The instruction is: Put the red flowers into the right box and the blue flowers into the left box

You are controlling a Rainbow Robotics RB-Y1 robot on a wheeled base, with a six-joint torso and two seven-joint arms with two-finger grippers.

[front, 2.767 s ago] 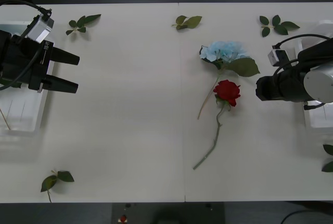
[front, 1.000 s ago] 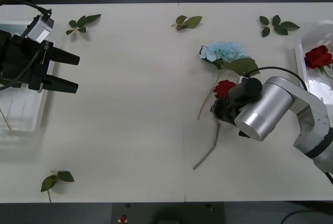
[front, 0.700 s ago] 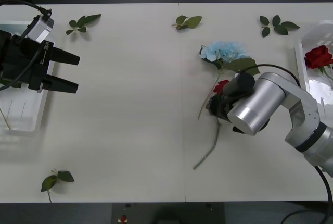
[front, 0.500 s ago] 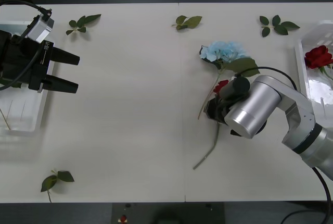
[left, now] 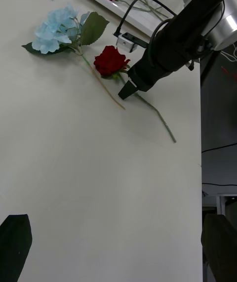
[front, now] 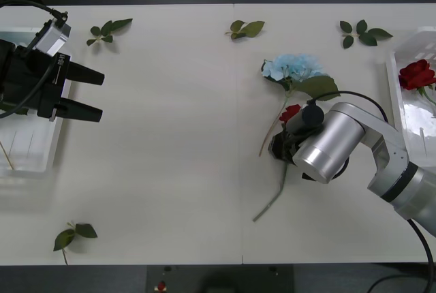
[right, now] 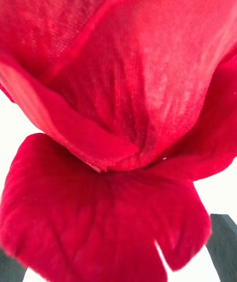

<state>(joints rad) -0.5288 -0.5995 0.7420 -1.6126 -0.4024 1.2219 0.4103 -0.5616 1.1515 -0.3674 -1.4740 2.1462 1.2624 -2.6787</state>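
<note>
A red rose [front: 289, 112] lies on the table just right of centre, its stem running toward the front edge. My right gripper [front: 278, 144] is down right beside the bloom, open. The petals [right: 118, 114] press close between its fingers [right: 223, 245]. From the left wrist, the rose [left: 111, 60] sits against the gripper's [left: 126, 89] side. A blue flower [front: 293, 67] lies just behind it. The right box [front: 393, 82] holds a red rose [front: 417, 73]. My left gripper [front: 101, 95] hangs open by the left box [front: 30, 146].
Loose leaf sprigs lie at the back left [front: 109, 31], back middle [front: 246, 28], back right [front: 362, 33] and front left [front: 73, 234]. The blue flower's big leaf [front: 319, 87] lies clear of the right arm's silver body [front: 327, 146].
The right arm swung from the right box to the middle and lowered onto the red rose, creeping left along it. A rose now shows in the right box. The left arm stayed still.
</note>
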